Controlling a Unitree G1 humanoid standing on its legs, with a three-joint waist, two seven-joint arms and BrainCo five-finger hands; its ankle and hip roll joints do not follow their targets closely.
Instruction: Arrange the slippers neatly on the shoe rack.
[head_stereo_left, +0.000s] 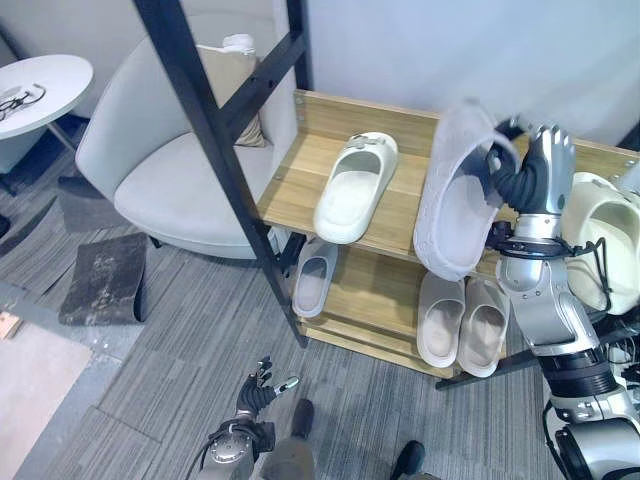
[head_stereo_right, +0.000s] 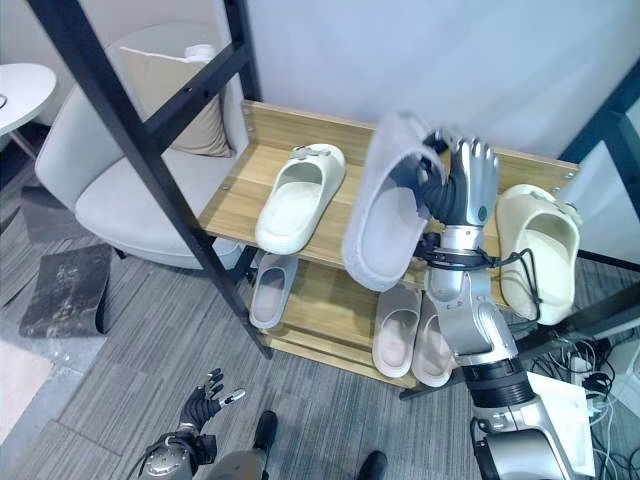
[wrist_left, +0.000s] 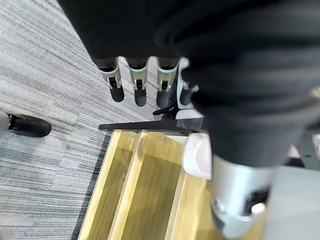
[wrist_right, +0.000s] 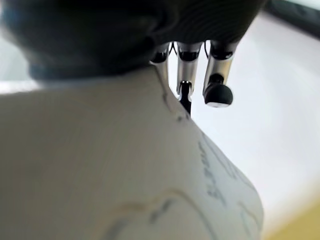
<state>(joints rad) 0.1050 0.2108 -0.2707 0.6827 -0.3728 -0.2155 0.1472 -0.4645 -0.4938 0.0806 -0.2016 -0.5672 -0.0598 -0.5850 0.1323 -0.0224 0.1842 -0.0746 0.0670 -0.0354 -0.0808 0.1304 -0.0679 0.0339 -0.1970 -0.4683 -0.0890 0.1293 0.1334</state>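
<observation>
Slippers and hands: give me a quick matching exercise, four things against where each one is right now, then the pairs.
Things:
1. grey slipper
2. white slipper
3. beige pair
4. left hand

Places:
A. lying flat on the rack's top shelf
B. low over the carpet, holding nothing
C. held up in the right hand, opening facing the camera
D. side by side on the lower shelf

Pairs: 1-C, 2-A, 3-D, 4-B
</observation>
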